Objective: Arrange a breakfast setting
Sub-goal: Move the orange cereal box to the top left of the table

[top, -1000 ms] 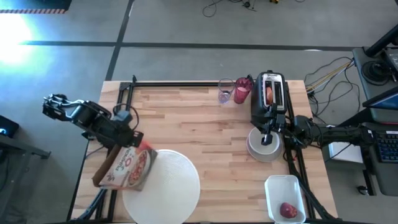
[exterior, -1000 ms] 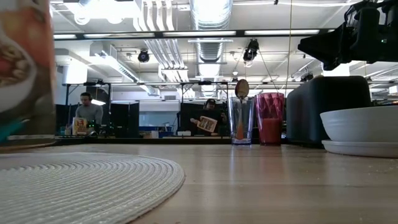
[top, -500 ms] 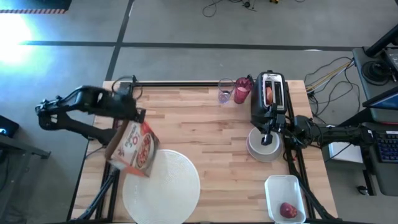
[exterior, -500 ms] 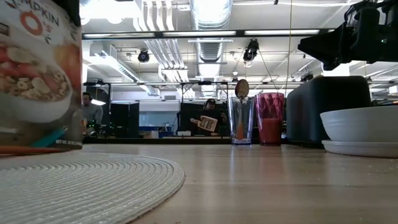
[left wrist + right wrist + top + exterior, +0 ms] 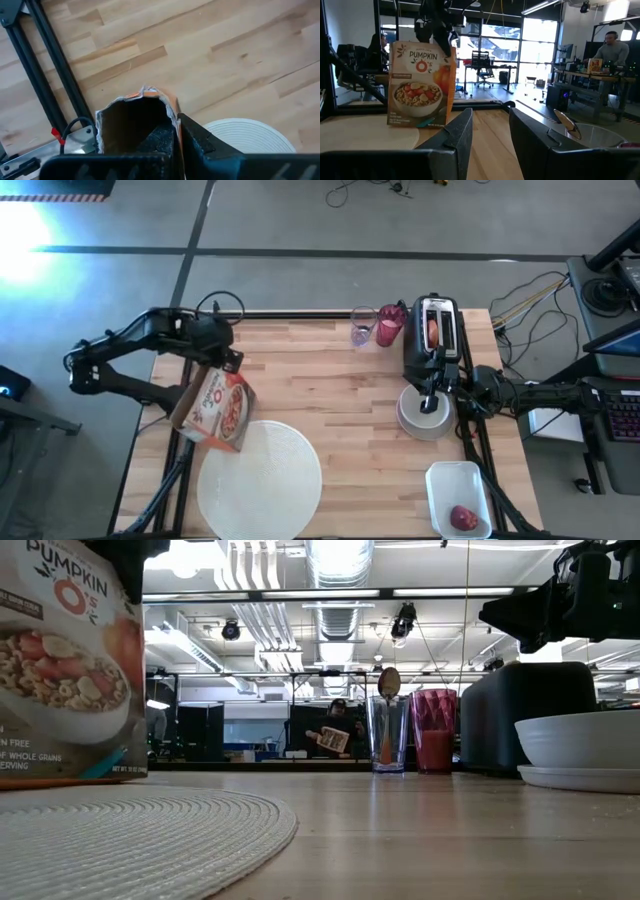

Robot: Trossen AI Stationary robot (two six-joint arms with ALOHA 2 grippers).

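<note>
Gripping the cereal box [image 5: 214, 408] by one wall of its torn-open top, the left pincer [image 5: 222, 360] is shut on the cardboard; in the left wrist view one finger is seen inside the mouth and one outside. The box is held about upright, its bottom at or just over the tabletop [image 5: 320, 380], just beside the round woven mat [image 5: 262, 480], at the left side; whether its lower edge touches the wood cannot be told. It is judged light and thin-walled: the card is likely to buckle if squeezed hard, and a box hung from one flap may swing or tear, so a hold lower down across both broad faces would be steadier.

The right pincer [image 5: 432, 402] is parked part-open over the white bowl [image 5: 424, 414], which sits on its grey plate in front of the toaster [image 5: 432, 332]; nothing is seen between its fingers. The bowl is judged stiff, smooth and breakable, best taken by the rim.
</note>
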